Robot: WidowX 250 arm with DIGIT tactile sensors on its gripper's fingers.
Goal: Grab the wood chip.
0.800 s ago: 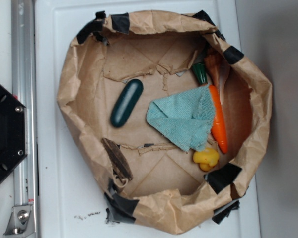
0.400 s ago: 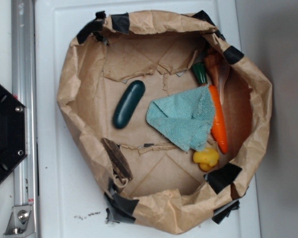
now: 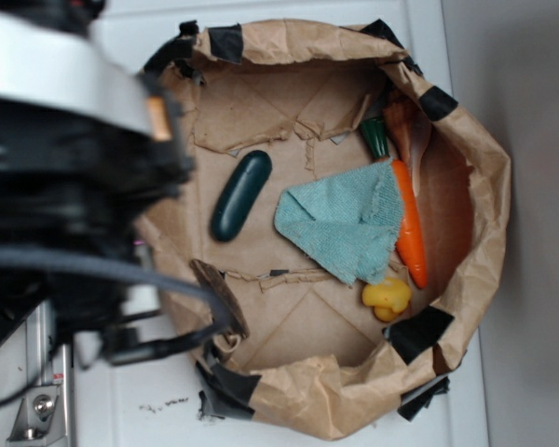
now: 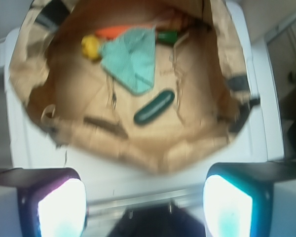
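A white surface [image 3: 121, 410] fills the scene, evenly lit — a grey floor strip [image 3: 531, 223] runs along its right edge, and dark specks lie near its lower left.

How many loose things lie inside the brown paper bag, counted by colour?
Dark green capsule-shaped object: 1
Teal cloth: 1
Orange carrot with green top: 1
Yellow duck toy: 1
Dark brown wood chip: 1
Brown shell-like object: 1
Total: 6

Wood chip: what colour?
Dark brown, rough like bark: the wood chip. Clearest in the exterior view.
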